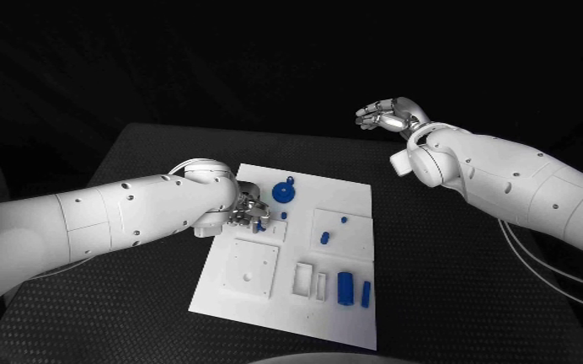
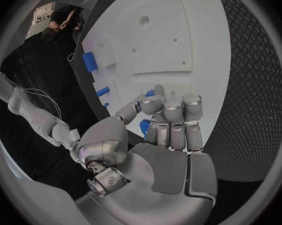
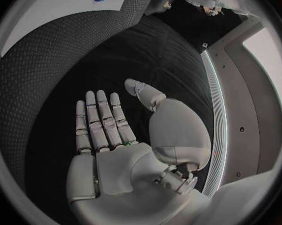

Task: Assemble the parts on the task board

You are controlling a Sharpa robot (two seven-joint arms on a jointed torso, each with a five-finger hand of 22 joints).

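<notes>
I see the white board (image 1: 261, 284) lying in the middle of the black table (image 1: 146, 153), with my left arm reaching in over its near-left edge. The left hand (image 1: 247, 210) is low over the board's upper left part. From the left wrist camera its fingers (image 2: 172, 117) are curled in close together, with the thumb (image 2: 131, 110) bent toward them, and a small blue piece (image 2: 145, 127) shows between the fingers and the palm. I cannot tell for sure whether the hand is pinching that piece or only resting over it.

On the board itself, a round blue part (image 1: 285, 190) with a knob sits near the far edge, just right of the left hand. A small blue peg (image 1: 324, 237) stands in the square plate on the right side, with a tiny blue dot (image 1: 344, 220) just beyond it. Two blue pieces (image 1: 346, 287), a thick cylinder and a thin bar, lie side by side near the board's near-right corner, next to narrow slots.

My right hand (image 1: 391, 115) is well apart from the board, held out past the table's far edge, on the right. The right wrist camera shows its fingers (image 3: 100, 120) stretched out straight and slightly apart, thumb out to the side, holding nothing.
</notes>
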